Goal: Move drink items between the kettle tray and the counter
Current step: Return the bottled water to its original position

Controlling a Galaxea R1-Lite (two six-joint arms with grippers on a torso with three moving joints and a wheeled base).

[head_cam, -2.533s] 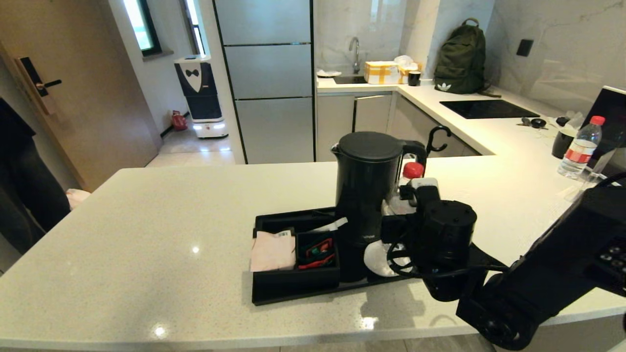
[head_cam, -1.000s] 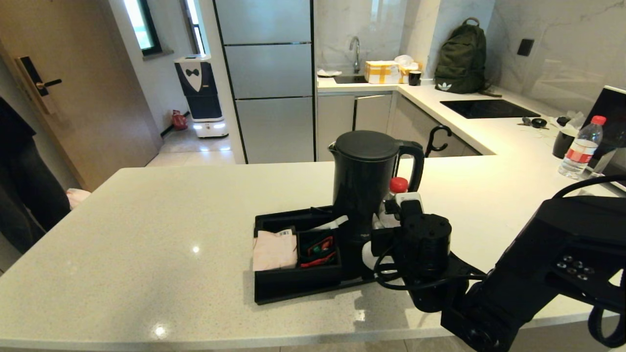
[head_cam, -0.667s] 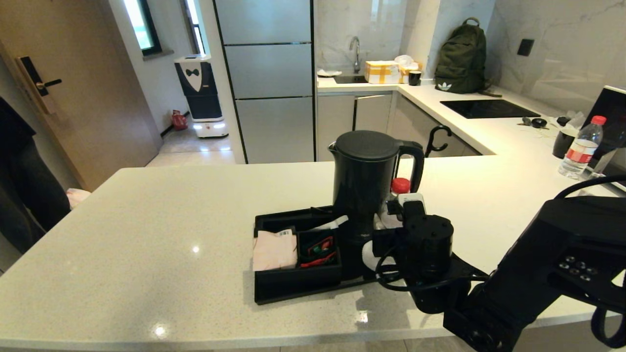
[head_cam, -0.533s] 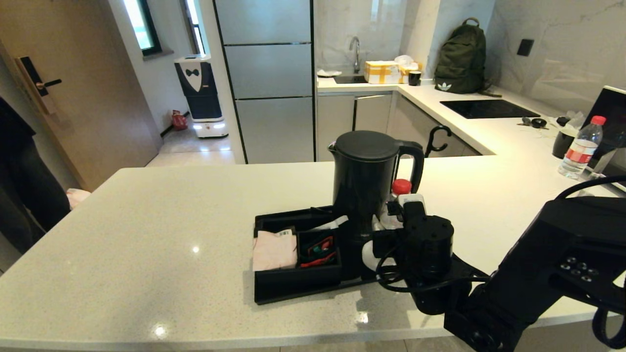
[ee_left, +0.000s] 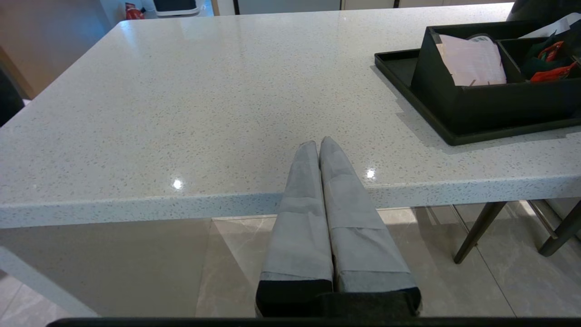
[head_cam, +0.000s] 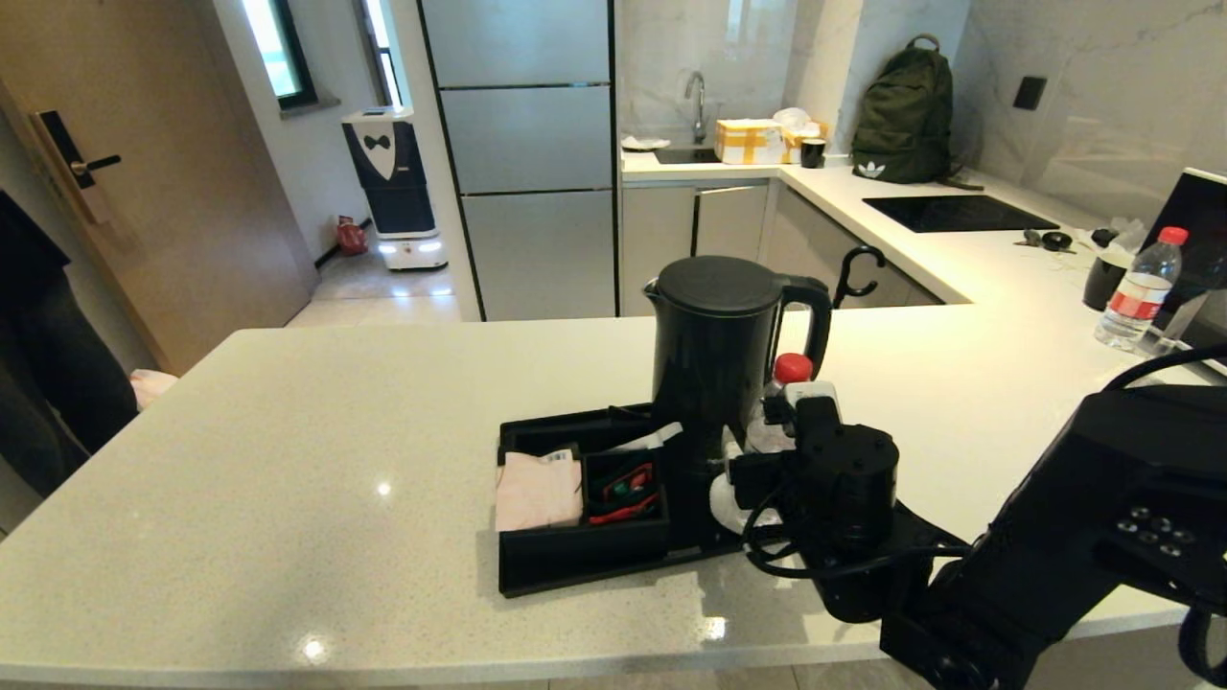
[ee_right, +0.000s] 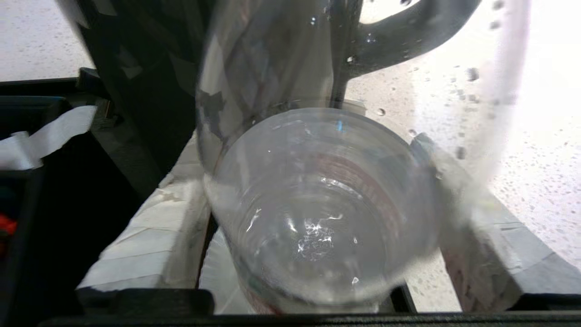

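The matte black kettle (head_cam: 719, 355) stands on its base in the black kettle tray (head_cam: 537, 575) on the speckled counter (head_cam: 288, 460). My right gripper (head_cam: 778, 443) is shut on the clear water bottle (head_cam: 770, 431), held upright just right of the kettle, its red cap (head_cam: 792, 368) beside the loop handle. In the right wrist view the bottle (ee_right: 317, 204) fills the space between the taped fingers (ee_right: 150, 227), with the white coaster (ee_right: 218, 277) below it and the kettle (ee_right: 150, 68) close behind. My left gripper (ee_left: 320, 141) is shut and empty at the counter's front edge.
The divided box (head_cam: 575, 498) with napkin and sachets fills the tray's left end. A second water bottle (head_cam: 1138, 287) and a dark cup (head_cam: 1102, 278) stand on the counter at far right, near the black hob (head_cam: 959, 213). A green backpack (head_cam: 906, 115) sits at the back.
The right gripper has lowered the bottle beside the kettle toward the coaster, then edged slightly right in the last second. The left arm has not moved.
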